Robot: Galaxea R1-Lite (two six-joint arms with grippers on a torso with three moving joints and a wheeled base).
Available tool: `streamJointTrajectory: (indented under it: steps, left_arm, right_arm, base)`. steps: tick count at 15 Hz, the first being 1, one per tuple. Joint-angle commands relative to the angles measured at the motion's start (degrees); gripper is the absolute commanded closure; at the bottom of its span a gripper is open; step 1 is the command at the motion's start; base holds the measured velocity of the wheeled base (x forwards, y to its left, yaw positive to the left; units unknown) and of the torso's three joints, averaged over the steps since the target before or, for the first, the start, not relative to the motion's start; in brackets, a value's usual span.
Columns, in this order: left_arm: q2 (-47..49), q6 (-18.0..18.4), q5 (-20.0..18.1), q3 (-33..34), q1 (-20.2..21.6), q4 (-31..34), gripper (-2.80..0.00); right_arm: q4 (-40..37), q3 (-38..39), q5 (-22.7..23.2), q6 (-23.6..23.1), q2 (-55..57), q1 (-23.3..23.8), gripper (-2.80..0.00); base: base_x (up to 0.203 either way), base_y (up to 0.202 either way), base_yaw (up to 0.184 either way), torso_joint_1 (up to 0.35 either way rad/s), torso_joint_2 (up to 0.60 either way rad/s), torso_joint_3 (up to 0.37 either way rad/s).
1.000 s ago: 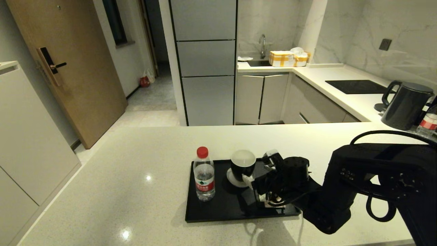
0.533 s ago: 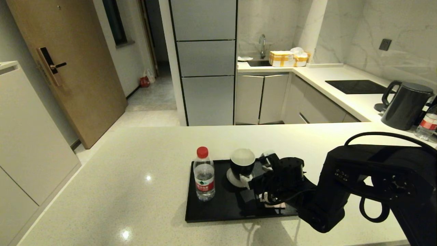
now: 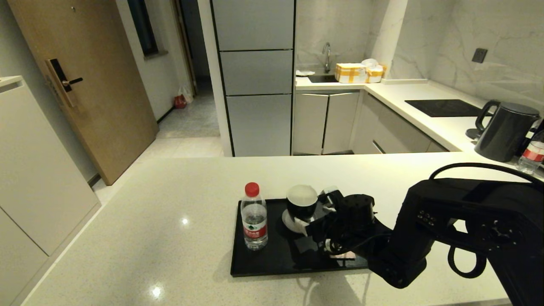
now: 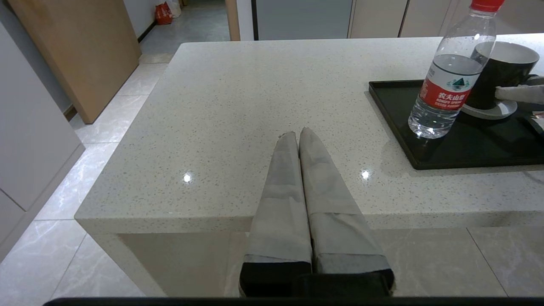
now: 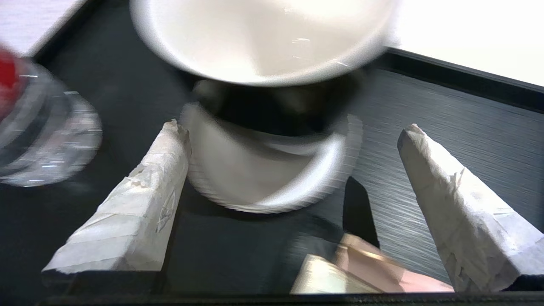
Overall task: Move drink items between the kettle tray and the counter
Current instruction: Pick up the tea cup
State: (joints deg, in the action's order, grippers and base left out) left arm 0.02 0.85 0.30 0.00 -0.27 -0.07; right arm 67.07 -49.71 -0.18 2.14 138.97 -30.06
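The black cup (image 3: 301, 203) with a white inside stands upright on a white saucer (image 3: 290, 224) on the black kettle tray (image 3: 272, 259). My right gripper (image 3: 314, 208) is open, one fingertip on each side of the saucer. In the right wrist view the cup (image 5: 263, 38) sits just beyond the open gripper (image 5: 293, 129), not gripped. The pink sachet (image 5: 382, 272) lies flat on the tray under that wrist. The left gripper (image 4: 298, 132) is shut and empty, well above the counter (image 4: 233, 106) near its front edge, left of the tray (image 4: 467, 153).
A clear water bottle (image 3: 254, 219) with a red cap stands on the tray just left of the cup. On the back right counter are a dark kettle (image 3: 505, 131), a second bottle (image 3: 533, 155) and the glossy hob panel (image 3: 444, 107).
My right arm has moved left towards the cup, so its open fingers now reach either side of the saucer. The cup, bottle and left gripper have not moved.
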Motion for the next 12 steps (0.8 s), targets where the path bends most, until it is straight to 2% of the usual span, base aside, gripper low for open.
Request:
streamJointTrajectory:
  steps: [1,4,12]
  left_arm:
    - [-0.11,0.03,0.05,0.09,0.00,-0.02,0.00]
    - [-0.11,0.03,0.05,0.09,0.00,-0.02,0.00]
    - [-0.11,0.03,0.05,0.09,0.00,-0.02,0.00]
  right_arm:
    - [-0.09,-1.78,-0.15,0.47,-0.12,-1.04,-2.80]
    - [-0.28,-2.60,-0.17,0.49,-0.31,-0.97,-2.80]
    - [-6.13,-12.30,-0.64,0.42,3.04,-0.97,-2.80]
  base:
    - [0.000,0.000,0.000,0.000,0.00,0.000]
    - [0.000,0.000,0.000,0.000,0.00,0.000]
    - [0.000,0.000,0.000,0.000,0.00,0.000]
